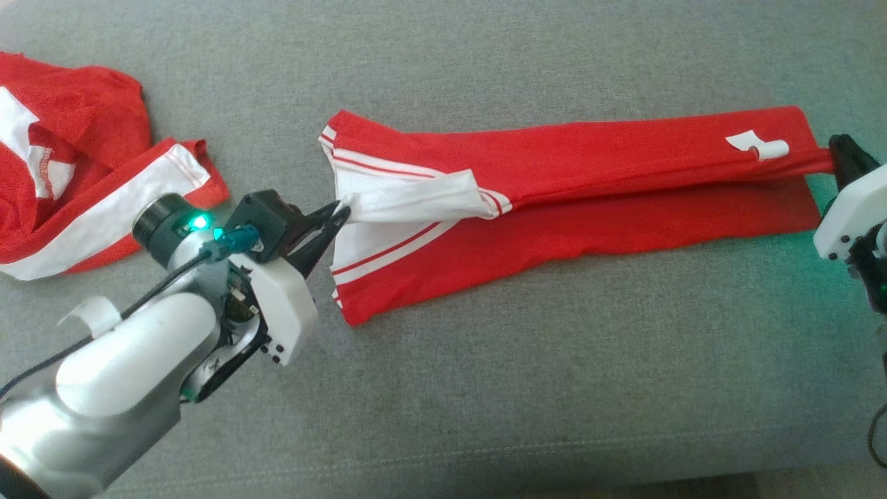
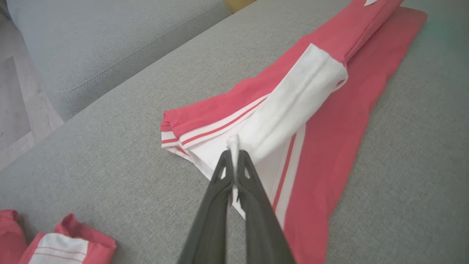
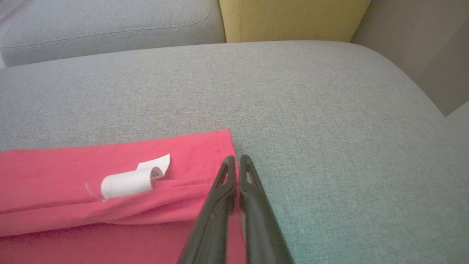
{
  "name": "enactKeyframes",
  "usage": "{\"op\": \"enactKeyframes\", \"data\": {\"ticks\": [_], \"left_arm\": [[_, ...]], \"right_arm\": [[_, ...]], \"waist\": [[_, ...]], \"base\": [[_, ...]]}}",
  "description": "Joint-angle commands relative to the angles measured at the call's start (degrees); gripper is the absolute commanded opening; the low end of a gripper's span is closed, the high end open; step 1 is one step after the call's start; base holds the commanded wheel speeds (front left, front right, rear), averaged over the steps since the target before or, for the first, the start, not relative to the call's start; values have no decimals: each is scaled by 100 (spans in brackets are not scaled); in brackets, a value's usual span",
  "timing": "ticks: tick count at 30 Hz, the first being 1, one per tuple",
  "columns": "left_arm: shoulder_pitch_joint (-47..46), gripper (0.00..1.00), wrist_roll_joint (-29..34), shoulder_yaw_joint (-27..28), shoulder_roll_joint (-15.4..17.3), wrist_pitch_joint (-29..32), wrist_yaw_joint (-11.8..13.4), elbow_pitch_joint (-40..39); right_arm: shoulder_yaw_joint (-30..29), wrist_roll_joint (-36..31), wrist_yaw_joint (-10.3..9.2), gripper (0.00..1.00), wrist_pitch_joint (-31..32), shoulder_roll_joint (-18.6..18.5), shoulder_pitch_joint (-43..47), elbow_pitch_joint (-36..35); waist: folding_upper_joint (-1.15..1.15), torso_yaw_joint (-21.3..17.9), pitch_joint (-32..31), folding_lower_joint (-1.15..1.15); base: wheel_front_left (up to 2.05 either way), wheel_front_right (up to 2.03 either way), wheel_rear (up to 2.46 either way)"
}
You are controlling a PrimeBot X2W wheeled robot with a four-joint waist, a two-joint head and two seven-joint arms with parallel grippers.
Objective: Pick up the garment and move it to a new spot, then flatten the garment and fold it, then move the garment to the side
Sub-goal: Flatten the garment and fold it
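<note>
Left fingers: your left gripper (image 1: 338, 210) is clamped on a white fold of the red shirt (image 1: 624, 159), at the end farthest from its rolled white label (image 1: 759, 147)
Right fingers: your right gripper (image 1: 837, 151) is pinched on the red hem just beside the label
Shirt: lies stretched along the grey sofa cushion (image 1: 485, 388)
Long axis: runs from gripper to gripper, past the label
Nearer arm: neither, since each holds one end; I judge both must move together across that axis

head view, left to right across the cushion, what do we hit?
Crumpled red-and-white garment → left gripper → stretched red garment, white-striped end first → curled white label → right gripper
</note>
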Motion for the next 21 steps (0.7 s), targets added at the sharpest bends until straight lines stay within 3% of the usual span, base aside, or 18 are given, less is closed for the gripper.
{"op": "enactKeyframes", "data": {"ticks": [1,13,14,15,19,20,21], "left_arm": [[-179,0,-4,260,208,-17,58,-123],[-73,0,-37,65,-59,-14,-26,82],[-38,0,-94,62,-59,30,-29,99],[3,0,-142,34,-43,109,-42,124],[121,0,-247,-21,40,257,-52,133],[143,8,-263,-19,48,255,-37,133],[163,47,-275,-1,50,231,-1,133]], "right_arm": [[68,39,37,0,7,-156,24,-228],[212,70,37,0,368,-227,447,-538],[234,54,37,62,384,-237,469,-565],[242,33,37,100,376,-242,485,-594],[166,-6,37,100,313,-210,490,-654],[151,-19,37,100,299,-211,491,-666],[124,-38,37,100,263,-215,489,-691]], "waist": [[0,-2,1,1],[0,-107,48,1],[0,-116,41,1],[0,-131,31,1],[0,-163,-3,1],[0,-161,-17,1],[0,-158,-34,1]], "base": [[0,0,0],[0,0,0],[0,0,0],[0,0,0],[0,0,0],[0,0,0],[0,0,0]]}}
